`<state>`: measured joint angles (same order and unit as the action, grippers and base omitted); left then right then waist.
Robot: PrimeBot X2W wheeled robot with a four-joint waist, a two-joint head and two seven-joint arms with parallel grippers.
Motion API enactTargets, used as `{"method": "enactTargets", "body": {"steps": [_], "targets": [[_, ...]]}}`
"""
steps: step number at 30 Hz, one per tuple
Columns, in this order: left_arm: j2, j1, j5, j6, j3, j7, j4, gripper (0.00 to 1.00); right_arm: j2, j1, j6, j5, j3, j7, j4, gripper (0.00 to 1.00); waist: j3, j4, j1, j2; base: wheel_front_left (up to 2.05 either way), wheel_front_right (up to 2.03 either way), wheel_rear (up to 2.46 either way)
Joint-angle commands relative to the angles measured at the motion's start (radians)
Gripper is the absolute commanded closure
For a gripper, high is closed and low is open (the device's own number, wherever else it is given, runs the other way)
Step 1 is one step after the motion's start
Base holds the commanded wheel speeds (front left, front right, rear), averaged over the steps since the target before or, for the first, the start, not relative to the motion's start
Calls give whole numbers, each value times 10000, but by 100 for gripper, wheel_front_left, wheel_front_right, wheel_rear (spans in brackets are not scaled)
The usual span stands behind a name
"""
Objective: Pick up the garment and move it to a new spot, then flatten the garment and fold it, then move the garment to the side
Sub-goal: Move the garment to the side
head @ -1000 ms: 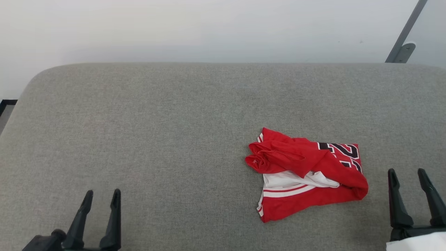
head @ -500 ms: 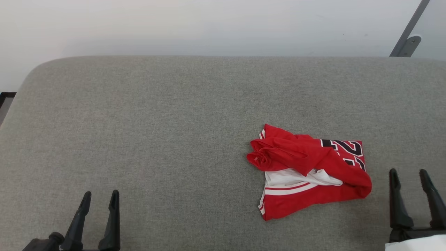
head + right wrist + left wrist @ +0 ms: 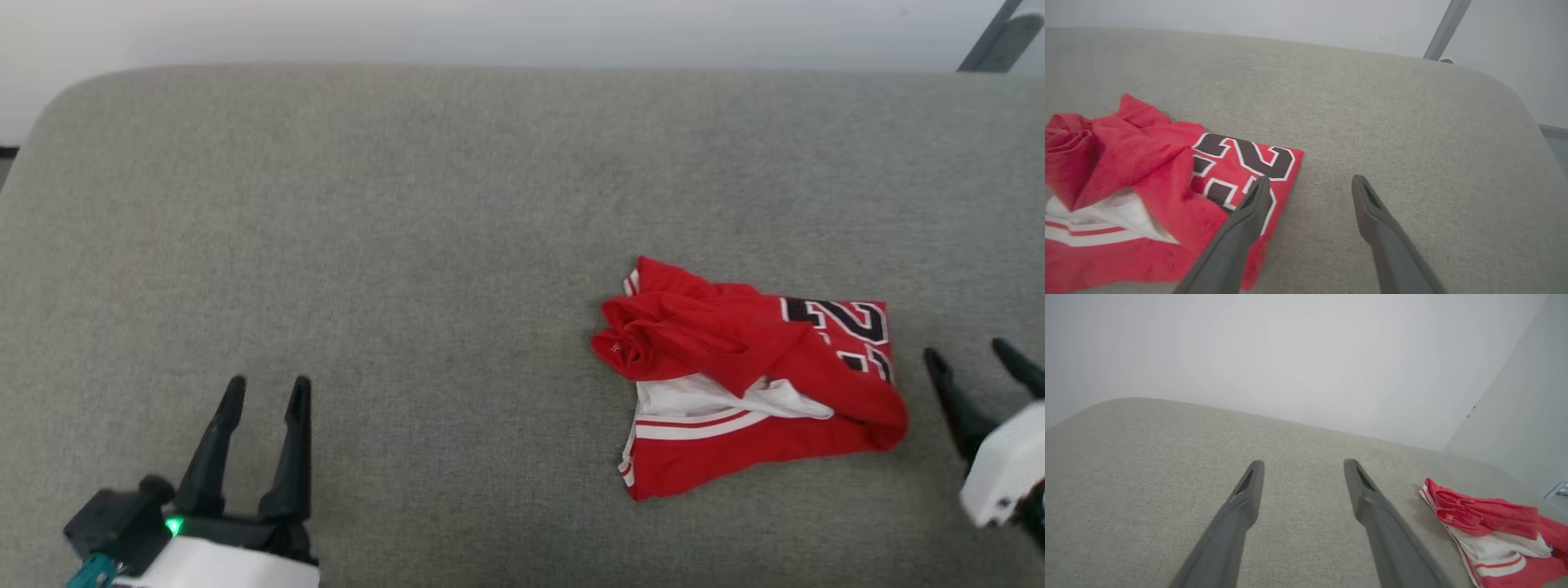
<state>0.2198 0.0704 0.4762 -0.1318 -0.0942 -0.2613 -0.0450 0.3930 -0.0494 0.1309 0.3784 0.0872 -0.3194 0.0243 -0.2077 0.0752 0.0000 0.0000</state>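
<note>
the soft red jersey garment (image 3: 751, 376), with a white sleeve, red-and-white trim and dark white-edged numerals (image 3: 849, 327), lies crumpled on the broad grey woven cushion (image 3: 408, 229). in the head view it is right of centre and well apart from the left gripper (image 3: 269, 381). the right gripper (image 3: 966, 349) sits just beside its numbered end. both grippers have their fingers spread wide and carry nothing.

the heap's long axis runs across the cushion from left to right, tilted a little. the numerals lie at the far right corner, a rolled red bunch at the left end, and the striped band (image 3: 694, 429) along the near side. which end is collar and which is hem is hard to say in this tangle.

it looks light and limp, so it should sag and drape from any pinch rather than slip or break. a fair hold is probably the flat printed corner nearest the right gripper, where the edge seems to lie open. the rolled bunch would likely lift as a lump.
</note>
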Motion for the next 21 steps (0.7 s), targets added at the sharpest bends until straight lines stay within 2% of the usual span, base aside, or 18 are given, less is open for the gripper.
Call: {"method": "enactTargets", "body": {"steps": [1,5,10,13,16,20,21], "targets": [[7,-222,51,25,-75,-48,32,0,260,-317,-2,182,-96,-590,-19,0,-212,150,0,0,0,0,0],[35,-675,156,25,-380,-48,125,0,900,-983,-2,842,-256,-2617,-2,0,-541,407,0,0,0,0,0],[25,-1162,356,25,-565,-47,230,0,1083,-1405,-2,1436,-355,-5151,-8,0,-948,745,0,0,0,0,0],[-44,-1355,442,25,-586,-48,281,0,895,-1450,-2,1615,-289,-6378,22,0,-1165,940,0,0,0,0,0],[-101,-1506,495,25,-644,-47,331,0,419,-1350,1,1673,-166,-7250,-152,0,-1343,1092,0,0,0,0,0],[-99,-1699,528,25,-779,-48,399,0,-217,-1301,3,1446,-90,-7664,-322,0,-1507,1239,0,0,0,0,0],[-67,-1779,520,25,-800,-48,421,0,-472,-1257,12,1321,-96,-7716,-366,29,-1540,1263,0,0,0,0,0]]}}
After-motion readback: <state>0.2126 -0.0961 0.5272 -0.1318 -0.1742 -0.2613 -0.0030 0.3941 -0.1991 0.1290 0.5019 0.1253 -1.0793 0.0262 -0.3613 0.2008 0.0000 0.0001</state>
